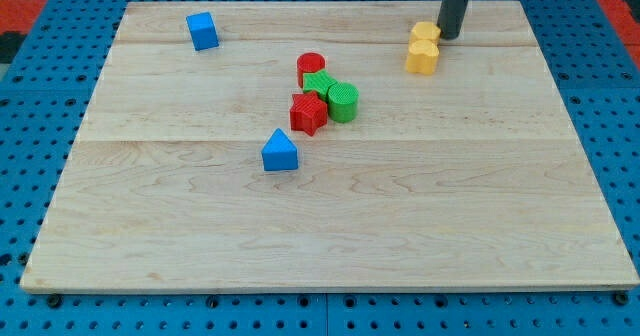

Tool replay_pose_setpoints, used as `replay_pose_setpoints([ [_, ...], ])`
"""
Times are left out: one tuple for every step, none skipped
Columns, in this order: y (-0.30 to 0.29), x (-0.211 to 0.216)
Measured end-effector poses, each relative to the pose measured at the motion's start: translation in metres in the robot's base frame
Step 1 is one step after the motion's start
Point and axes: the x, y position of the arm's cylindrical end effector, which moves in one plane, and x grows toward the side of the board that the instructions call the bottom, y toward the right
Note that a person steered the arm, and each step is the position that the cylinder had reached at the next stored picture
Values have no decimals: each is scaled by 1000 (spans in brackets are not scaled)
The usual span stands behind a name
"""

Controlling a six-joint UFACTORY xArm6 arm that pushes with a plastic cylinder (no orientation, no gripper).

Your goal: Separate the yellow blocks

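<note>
I am looking at the rod coming down from the view's top, and my tip [449, 37] is sitting on the bench [330, 226] near its top edge, on the right half of the board. This arm is carrying no gripper, so nothing is opening, closing or holding; the bare rod end is doing all the contact work. Just to the view's left of my tip, touching it or nearly so, the upper yellow block [425, 31] is lying, and directly below that one, pressed against it, the lower yellow block [423, 57] is resting; their exact shapes are hard to make out, and the pair is reading as one stacked-looking column in the view. Well to the view's left and lower than my tip, a cluster is sitting near the board's middle: a red cylinder [311, 67] at the top, a green block [320, 84] just under it, a green cylinder [343, 102] to that one's right, and a red star-like block [308, 113] at the bottom left, all touching or nearly touching. Further down-left from the cluster a blue triangular block [280, 151] is standing alone. Far to the view's left of my tip, close to the top edge, a blue cube [203, 30] is sitting apart from everything.
</note>
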Motion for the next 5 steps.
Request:
replay_pose_setpoints([
  [1,-11],
  [-25,-25],
  [-60,44],
  [-69,99],
  [-71,144],
])
